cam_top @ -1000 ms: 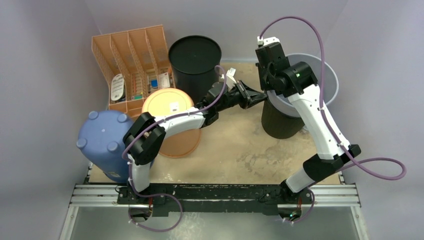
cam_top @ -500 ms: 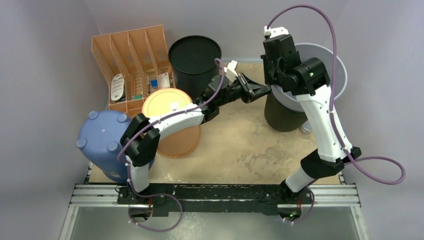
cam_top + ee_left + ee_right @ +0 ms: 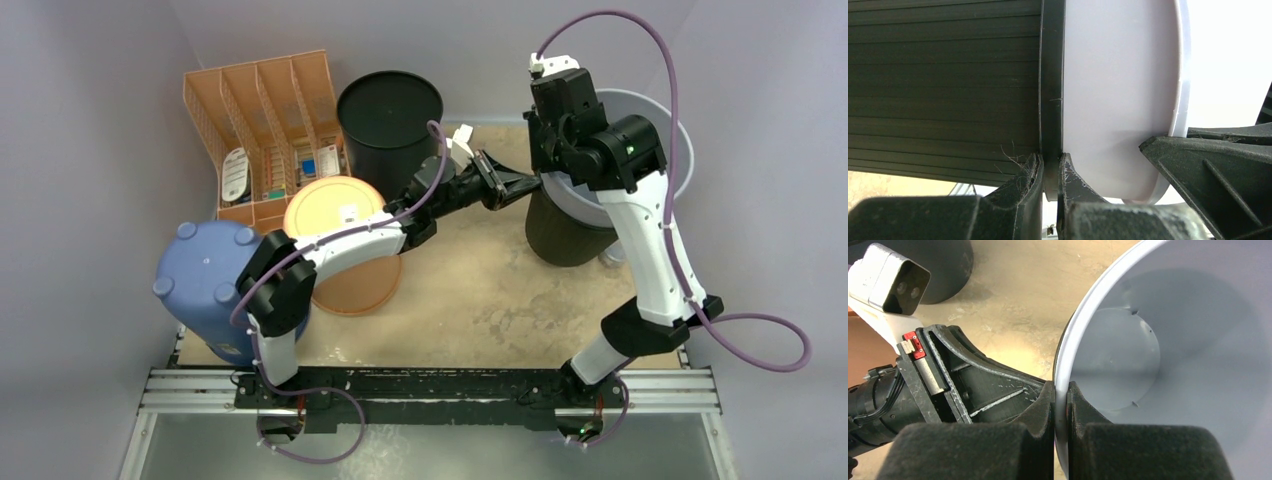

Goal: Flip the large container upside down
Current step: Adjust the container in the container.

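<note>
The large container [image 3: 662,128] is a pale grey tub, nested mouth-up in a dark ribbed bin [image 3: 560,240] at the back right. My right gripper [image 3: 1061,390] is shut on the tub's thin rim, one finger inside and one outside; the tub's bare inside [image 3: 1188,365] shows. My left gripper [image 3: 1050,165] is shut on the ribbed bin's black rim [image 3: 1052,75], just left of the tub's wall [image 3: 1118,85]. From above, the left gripper [image 3: 535,183] reaches in from the left, right beside the right wrist.
An orange divided organiser [image 3: 265,120] and an upright black round bin [image 3: 390,120] stand at the back left. An upturned orange tub [image 3: 340,240] and an upturned blue container [image 3: 205,280] stand beside the left arm. Purple-grey walls close in on both sides.
Both grippers and the nested containers have risen a little over the last second. The last half second shows almost no motion.
</note>
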Robot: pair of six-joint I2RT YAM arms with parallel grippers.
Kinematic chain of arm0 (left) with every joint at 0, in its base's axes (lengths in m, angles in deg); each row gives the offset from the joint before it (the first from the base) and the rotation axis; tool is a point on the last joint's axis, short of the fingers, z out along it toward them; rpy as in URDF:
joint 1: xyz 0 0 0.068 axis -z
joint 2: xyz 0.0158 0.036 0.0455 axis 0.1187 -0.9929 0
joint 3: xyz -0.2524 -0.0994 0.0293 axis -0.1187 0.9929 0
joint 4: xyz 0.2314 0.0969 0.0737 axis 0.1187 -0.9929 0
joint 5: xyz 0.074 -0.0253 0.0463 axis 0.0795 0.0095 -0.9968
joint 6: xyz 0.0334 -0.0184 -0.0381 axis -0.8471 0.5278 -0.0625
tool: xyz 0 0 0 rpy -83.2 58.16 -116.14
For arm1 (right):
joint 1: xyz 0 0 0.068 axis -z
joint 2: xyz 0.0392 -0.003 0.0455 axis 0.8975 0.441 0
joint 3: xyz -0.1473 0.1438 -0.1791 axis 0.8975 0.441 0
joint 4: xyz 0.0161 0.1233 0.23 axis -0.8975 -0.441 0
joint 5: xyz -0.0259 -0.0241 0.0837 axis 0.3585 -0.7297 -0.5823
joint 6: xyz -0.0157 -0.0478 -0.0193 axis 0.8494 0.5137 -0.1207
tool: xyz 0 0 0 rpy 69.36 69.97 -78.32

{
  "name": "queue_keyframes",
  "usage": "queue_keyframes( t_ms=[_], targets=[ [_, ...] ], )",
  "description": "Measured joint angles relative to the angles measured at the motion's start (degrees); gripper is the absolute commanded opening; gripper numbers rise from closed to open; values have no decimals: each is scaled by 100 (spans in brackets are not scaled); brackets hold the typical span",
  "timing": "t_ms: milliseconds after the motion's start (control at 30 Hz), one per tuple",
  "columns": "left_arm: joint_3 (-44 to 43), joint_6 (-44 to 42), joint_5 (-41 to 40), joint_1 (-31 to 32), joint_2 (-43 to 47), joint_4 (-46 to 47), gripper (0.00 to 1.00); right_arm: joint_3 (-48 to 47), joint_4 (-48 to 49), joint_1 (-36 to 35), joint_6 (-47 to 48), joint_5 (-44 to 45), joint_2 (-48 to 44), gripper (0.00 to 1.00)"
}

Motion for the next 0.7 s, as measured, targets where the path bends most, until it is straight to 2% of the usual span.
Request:
queue_keyframes(
  t_ms=[267,700],
  targets=[
    [330,151,-44,7,59,417,0,-46,-48,-4,7,-109,0,0],
    [363,155,-146,37,68,608,0,-155,-42,-24,22,-90,-48,0]
  ],
)
